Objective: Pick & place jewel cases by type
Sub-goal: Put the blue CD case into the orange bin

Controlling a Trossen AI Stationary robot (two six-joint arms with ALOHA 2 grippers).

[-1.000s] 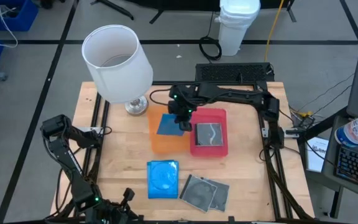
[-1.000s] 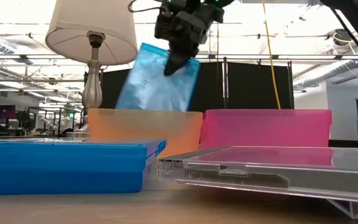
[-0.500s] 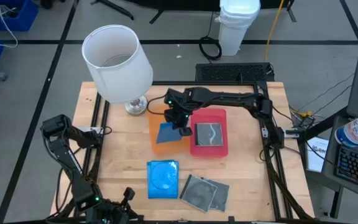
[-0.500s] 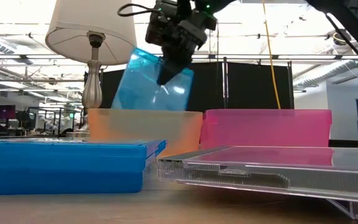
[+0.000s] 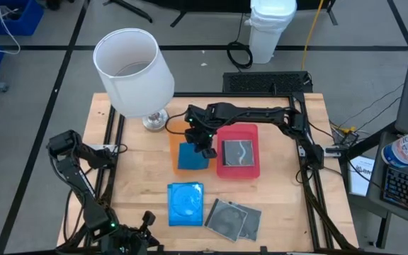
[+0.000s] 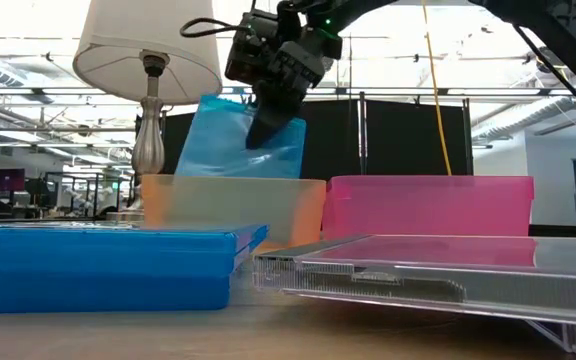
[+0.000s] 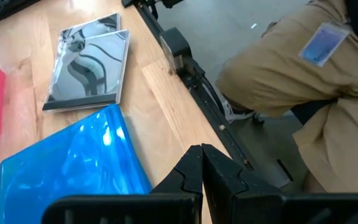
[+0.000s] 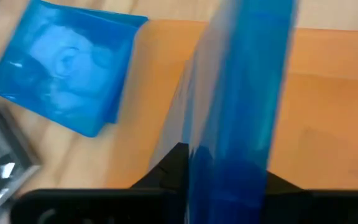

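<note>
My right gripper hangs over the orange tray, shut on a translucent blue jewel case. In the low view that case is tilted, and its lower part dips behind the tray's wall. Two more blue cases, one on the other, and two clear dark cases lie flat near the table's near edge. One clear case lies in the red tray. My left gripper is shut and waits low at the near left, touching nothing. My right gripper pinches the blue case between its two fingers at the upper edge, coming from above and pointing down. In the right wrist view the case stands edge-on between the fingers. It hangs tilted below them; whether its lower end touches the tray floor is hidden.
A lamp with a white shade stands at the far left, close to the orange tray. The red tray sits right against the orange one. A person in khaki stands beyond the near edge. Bare wood lies left of the trays.
My right gripper has moved a little toward the table's left and down over the orange tray, carrying the blue case. The case has sunk lower, its bottom part now behind the tray's wall, and it stands more upright.
</note>
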